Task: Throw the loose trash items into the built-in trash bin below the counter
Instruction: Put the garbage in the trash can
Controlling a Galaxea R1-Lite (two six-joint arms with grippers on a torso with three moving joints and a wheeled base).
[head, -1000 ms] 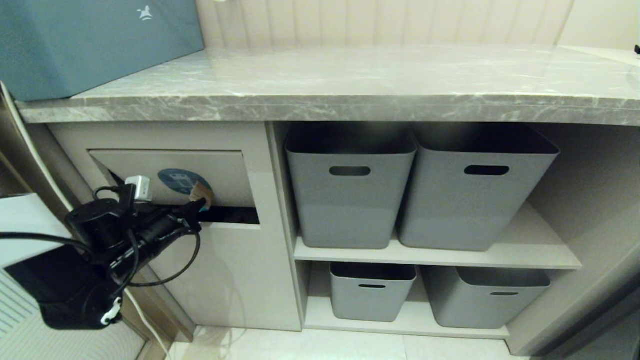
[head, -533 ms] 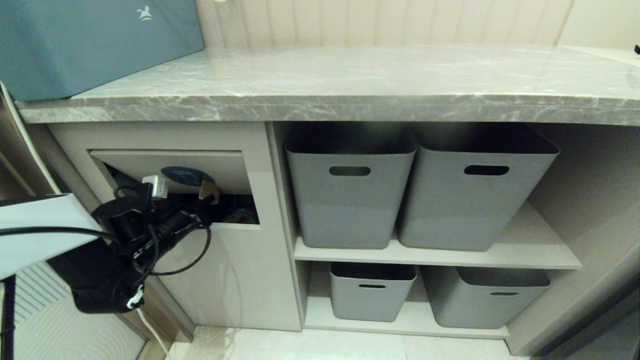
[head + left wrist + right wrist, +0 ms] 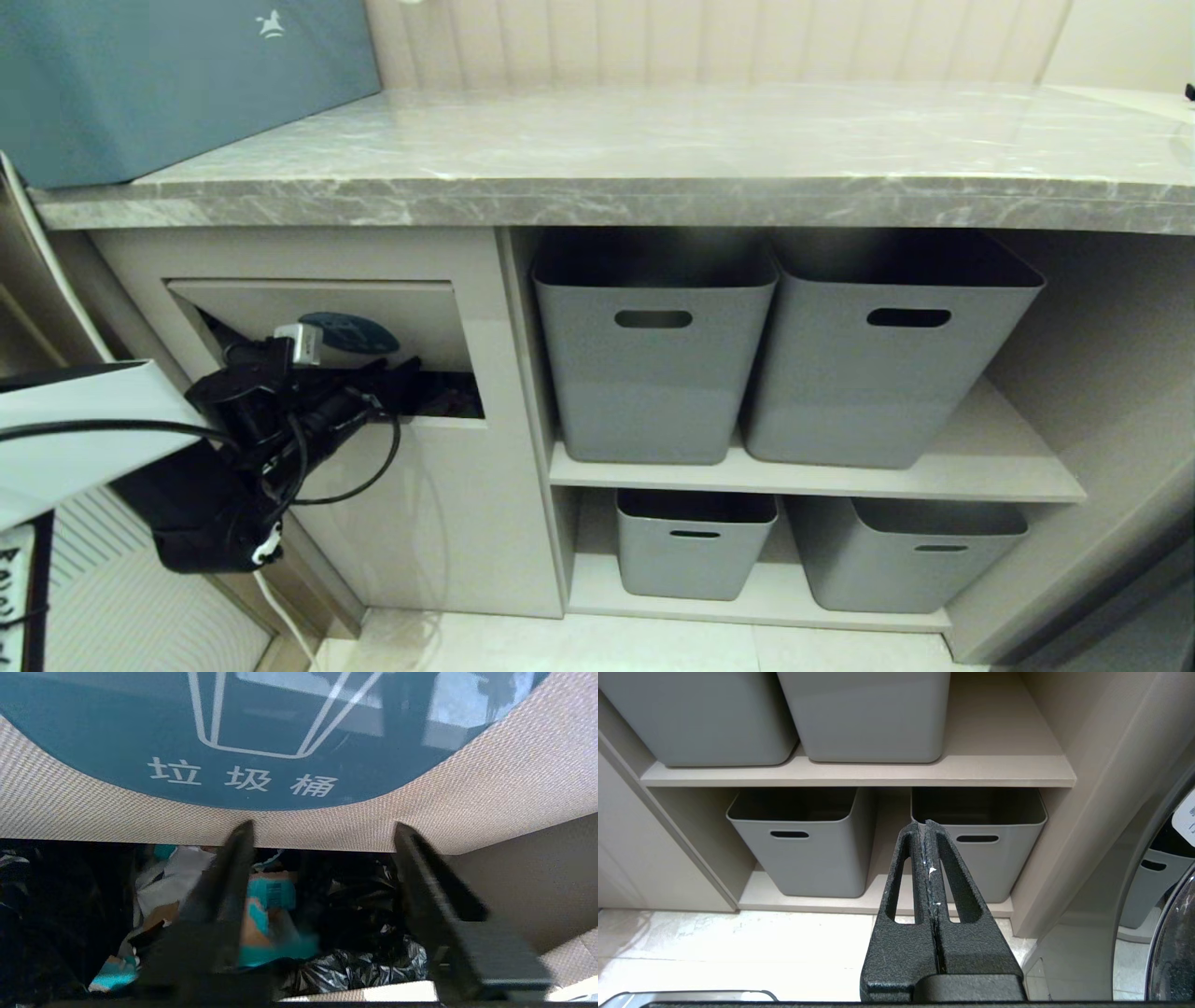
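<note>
The built-in trash bin's flap (image 3: 411, 313), with its blue oval sticker (image 3: 347, 331), is pushed inward under the counter (image 3: 653, 140). My left gripper (image 3: 406, 375) reaches into the slot below it. In the left wrist view this gripper (image 3: 322, 828) is open, its tips against the flap's lower edge (image 3: 467, 807), with nothing between the fingers. Just past them a brown and turquoise scrap (image 3: 268, 900) appears blurred inside the bin, among other paper and a black liner (image 3: 369, 961). My right gripper (image 3: 927, 823) is shut and empty, parked low before the lower shelf.
Two grey baskets (image 3: 653, 373) (image 3: 887, 373) fill the upper shelf right of the bin, and two smaller ones (image 3: 695, 546) (image 3: 906, 555) the lower shelf. A teal box (image 3: 168, 84) stands on the counter's left end. A round appliance door (image 3: 1171, 933) lies at the far right.
My left gripper pushed deeper into the slot and swung the flap inward. It opened, and the brown scrap it held at its tips is no longer between the fingers.
</note>
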